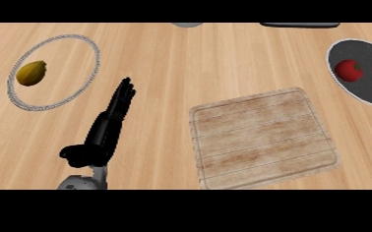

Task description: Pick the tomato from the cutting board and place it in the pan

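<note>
Tomato point(349, 70) in pan point(347, 86), cutting board point(263, 138) bare

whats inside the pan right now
A red tomato lies inside the dark pan at the view's right edge. The pan runs past the frame there, so its far side is cut off and cannot be checked. The cutting board is bare.
</note>
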Controlling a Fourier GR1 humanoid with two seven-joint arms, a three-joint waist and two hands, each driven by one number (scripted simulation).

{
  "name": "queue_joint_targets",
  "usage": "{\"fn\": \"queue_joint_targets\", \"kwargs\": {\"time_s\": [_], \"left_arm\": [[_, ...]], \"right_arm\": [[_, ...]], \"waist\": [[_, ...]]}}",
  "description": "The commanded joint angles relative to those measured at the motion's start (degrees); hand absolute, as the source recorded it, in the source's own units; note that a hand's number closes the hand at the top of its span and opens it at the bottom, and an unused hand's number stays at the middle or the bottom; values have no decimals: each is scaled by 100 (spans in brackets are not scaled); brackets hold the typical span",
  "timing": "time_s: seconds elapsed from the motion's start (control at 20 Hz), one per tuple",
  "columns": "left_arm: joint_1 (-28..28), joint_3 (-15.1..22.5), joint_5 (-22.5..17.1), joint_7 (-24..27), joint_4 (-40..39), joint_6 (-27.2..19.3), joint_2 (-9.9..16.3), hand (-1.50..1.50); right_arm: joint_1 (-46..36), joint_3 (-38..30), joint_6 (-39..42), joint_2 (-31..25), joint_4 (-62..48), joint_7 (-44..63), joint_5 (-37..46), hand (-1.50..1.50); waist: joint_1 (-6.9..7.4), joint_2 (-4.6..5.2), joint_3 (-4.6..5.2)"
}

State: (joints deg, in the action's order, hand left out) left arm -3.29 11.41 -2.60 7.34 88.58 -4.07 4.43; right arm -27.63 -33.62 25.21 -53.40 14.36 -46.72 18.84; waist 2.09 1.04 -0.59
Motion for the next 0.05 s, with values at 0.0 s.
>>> {"fn": "queue_joint_targets", "kwargs": {"time_s": [0.0], "left_arm": [[36,-81,-90,-23,2,152,126,0]], "right_arm": [[-30,68,515,-116,-28,-667,40,-150]], "waist": [[44,1,5]]}}
